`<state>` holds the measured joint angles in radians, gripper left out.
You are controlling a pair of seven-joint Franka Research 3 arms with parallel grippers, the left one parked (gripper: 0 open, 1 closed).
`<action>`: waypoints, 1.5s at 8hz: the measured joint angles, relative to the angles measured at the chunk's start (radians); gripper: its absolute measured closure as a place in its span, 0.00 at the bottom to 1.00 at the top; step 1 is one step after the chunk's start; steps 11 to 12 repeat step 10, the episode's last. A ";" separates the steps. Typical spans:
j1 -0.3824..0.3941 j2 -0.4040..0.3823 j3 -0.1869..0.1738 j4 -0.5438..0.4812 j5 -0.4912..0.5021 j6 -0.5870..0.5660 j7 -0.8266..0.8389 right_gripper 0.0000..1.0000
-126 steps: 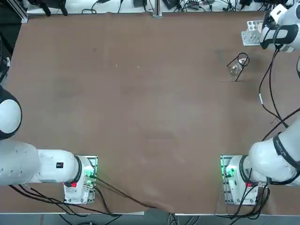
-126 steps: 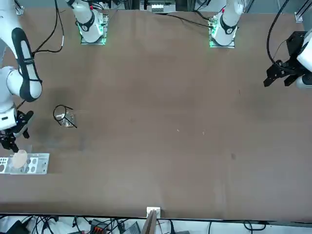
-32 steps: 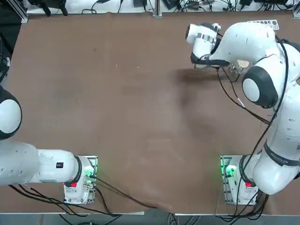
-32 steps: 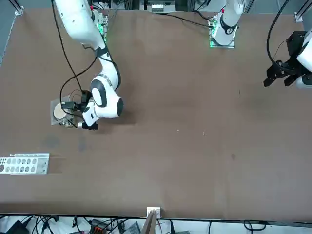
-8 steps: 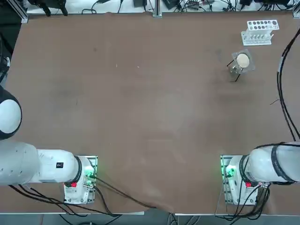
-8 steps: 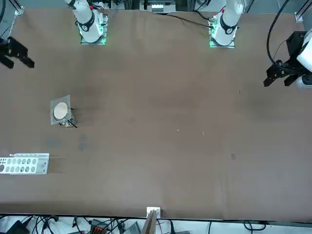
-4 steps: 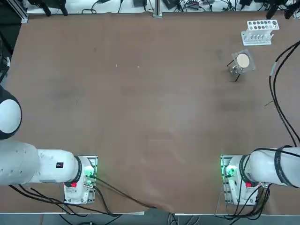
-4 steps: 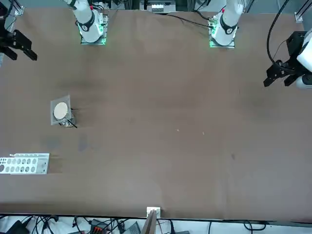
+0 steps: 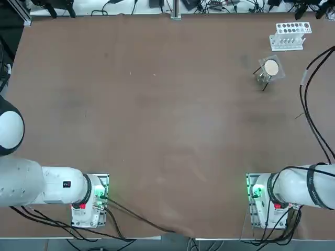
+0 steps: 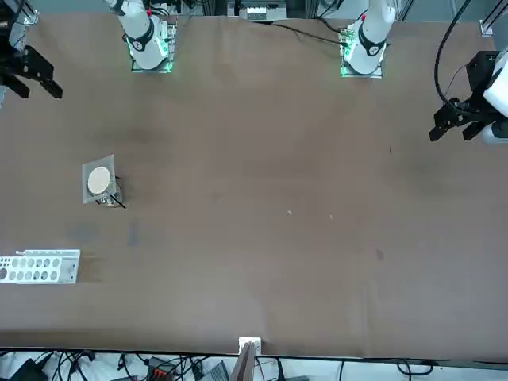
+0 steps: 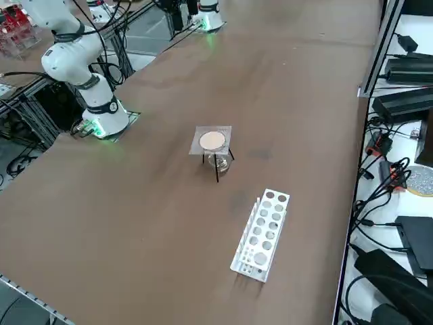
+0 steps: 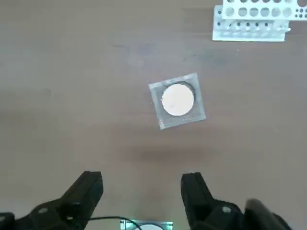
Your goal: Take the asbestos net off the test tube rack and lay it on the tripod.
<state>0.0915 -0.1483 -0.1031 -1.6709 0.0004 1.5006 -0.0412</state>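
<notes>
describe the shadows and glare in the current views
top view: soft pale sheen on the table; front view: faint shadow beside the test tube rack; right side view: bright glare on the table's upper part; right wrist view: right gripper's fingers dark against the tabletop, faint rack shadow

Asbestos net (image 11: 212, 141) lies on tripod (image 11: 216, 169), before test tube rack (image 11: 262, 233).

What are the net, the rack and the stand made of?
The net looks like grey wire mesh, its weave showing, with a chalky, matte pale disc. The rack seems smooth white plastic, though painted metal could look alike. The stand is probably black metal wire: its legs are so thin.
</notes>
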 joint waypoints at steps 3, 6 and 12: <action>0.009 0.010 0.000 0.001 0.000 -0.002 -0.001 0.00; 0.015 0.011 0.000 0.001 -0.001 -0.009 -0.001 0.00; 0.029 0.012 0.000 0.001 -0.001 -0.011 -0.002 0.00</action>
